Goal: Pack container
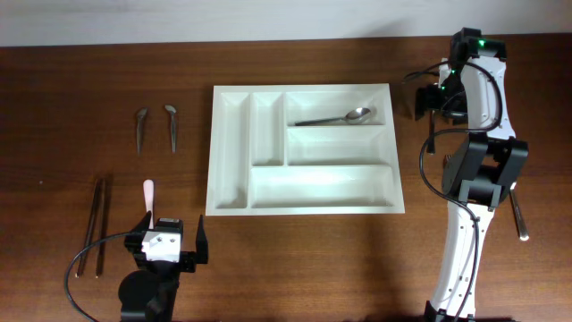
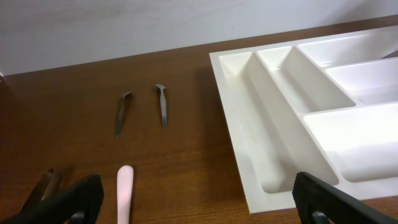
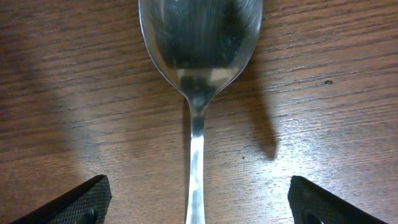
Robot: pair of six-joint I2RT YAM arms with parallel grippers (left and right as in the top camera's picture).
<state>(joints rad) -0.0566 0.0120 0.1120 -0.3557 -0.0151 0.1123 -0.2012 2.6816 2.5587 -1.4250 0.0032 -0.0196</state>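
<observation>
- Brown wooden counter (image 1: 71, 72) below a pale wall; the container (image 1: 322, 188) lies mid-counter, with a packed spoon (image 1: 335, 117) in its far right compartment.
- Right hand (image 3: 199, 211): spread wide and empty, straddling the handle of a loose spoon (image 3: 198, 50) flat on the wood.
- Left hand (image 2: 196, 193): open, empty, near left, by a pink handle (image 1: 148, 192).
- Risk: the thin, flat handle could slip the pads, or swing and clip the container's rim.
</observation>
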